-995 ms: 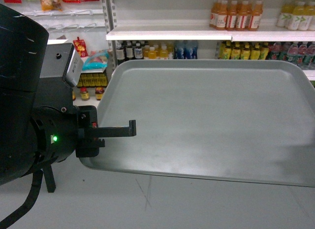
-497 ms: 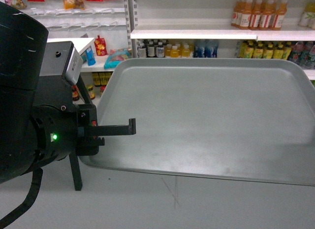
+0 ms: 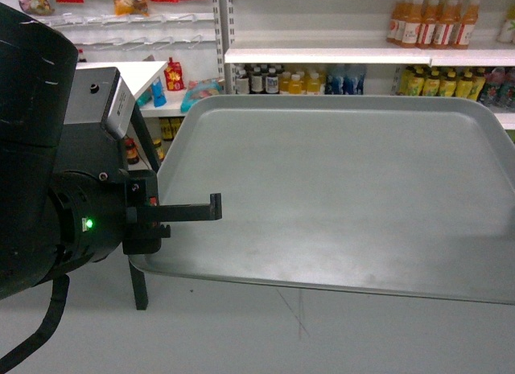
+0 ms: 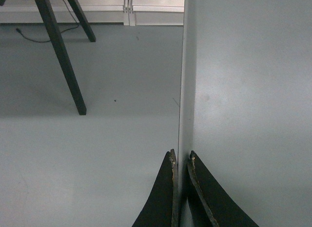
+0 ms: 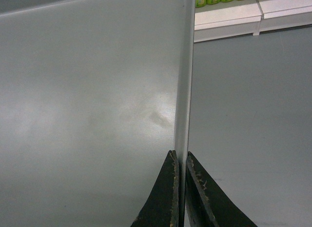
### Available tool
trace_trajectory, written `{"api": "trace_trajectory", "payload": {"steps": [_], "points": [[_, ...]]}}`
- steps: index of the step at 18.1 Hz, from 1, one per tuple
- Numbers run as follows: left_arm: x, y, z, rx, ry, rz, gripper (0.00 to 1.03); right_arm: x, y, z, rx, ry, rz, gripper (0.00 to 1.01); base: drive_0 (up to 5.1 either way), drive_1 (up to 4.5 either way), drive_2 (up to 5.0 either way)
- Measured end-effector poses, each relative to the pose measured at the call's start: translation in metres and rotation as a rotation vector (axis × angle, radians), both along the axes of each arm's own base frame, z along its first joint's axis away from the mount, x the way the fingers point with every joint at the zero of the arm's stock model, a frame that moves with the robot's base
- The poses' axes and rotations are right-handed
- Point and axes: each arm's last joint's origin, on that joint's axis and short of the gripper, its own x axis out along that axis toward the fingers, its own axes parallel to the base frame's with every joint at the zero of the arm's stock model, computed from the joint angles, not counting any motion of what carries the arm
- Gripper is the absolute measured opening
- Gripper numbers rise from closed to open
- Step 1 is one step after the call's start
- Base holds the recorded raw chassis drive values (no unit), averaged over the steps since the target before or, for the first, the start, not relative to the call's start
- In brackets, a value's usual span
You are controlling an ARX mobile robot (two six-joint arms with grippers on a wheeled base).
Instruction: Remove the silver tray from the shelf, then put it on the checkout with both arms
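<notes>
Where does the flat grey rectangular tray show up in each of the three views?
Head: the flat grey rectangular tray fills centre and right.
Left wrist: right half of picture, rim pinched by the left pincer.
Right wrist: left half, rim pinched by the right pincer.
Shared landmark: the tray's raised rim.

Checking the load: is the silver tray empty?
Empty: the silver tray, pinched by left claw and right claw, shows bare surface.

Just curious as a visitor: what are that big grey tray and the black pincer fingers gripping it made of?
The silver tray looks like matte brushed metal, judging by its dull, soft sheen, though grey plastic is possible. The left pincer fingers look like black hard plastic, scuffed pale along the edges.
</notes>
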Motion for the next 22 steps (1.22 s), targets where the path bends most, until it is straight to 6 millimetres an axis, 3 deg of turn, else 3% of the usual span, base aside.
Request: {"api": "trace_trajectory", "payload": {"steps": [22], "points": [[0.0000, 0.0004, -0.0005, 0.002, 0.004, 0.001, 0.03, 0.0004, 0.0001, 0.0000, 0.002, 0.002, 0.000, 0.03, -4.9, 2.26, 2.7]]}}
